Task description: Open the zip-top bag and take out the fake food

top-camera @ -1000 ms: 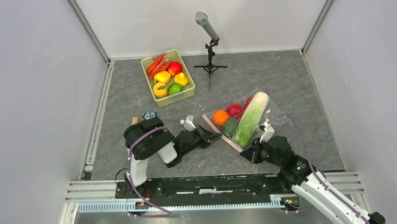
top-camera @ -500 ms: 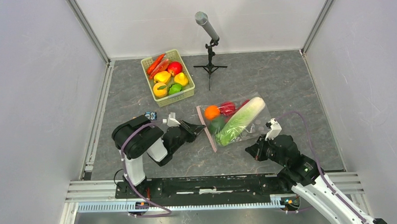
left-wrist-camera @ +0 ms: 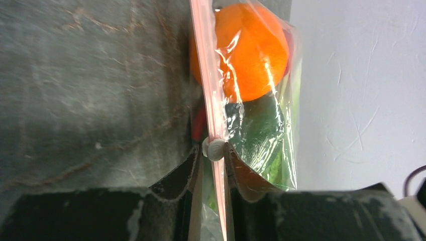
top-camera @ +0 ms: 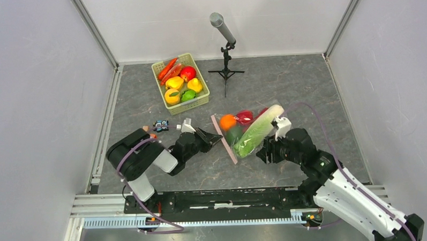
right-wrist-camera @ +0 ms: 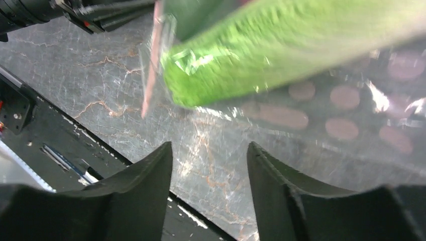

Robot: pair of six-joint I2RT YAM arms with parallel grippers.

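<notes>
Bag edge first: the left gripper (left-wrist-camera: 213, 153) pinches the pink zip strip (left-wrist-camera: 203, 75) of the zip-top bag (top-camera: 243, 131) (fake food (top-camera: 257, 131) inside) mid-table; the right gripper (right-wrist-camera: 208, 155), fingers spread, hovers beside its near edge over grey tabletop (top-camera: 307, 90).

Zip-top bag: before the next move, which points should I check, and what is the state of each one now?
1. Left gripper clamped on the pink zip strip: ok.
2. Right gripper holding the zip-top bag: not ok, its jaws are open and empty.
3. Zip opened: cannot tell.
4. Orange and cabbage taken out: not ok, both are inside the bag.
5. Bag lies just ahead of the right gripper: ok.
</notes>
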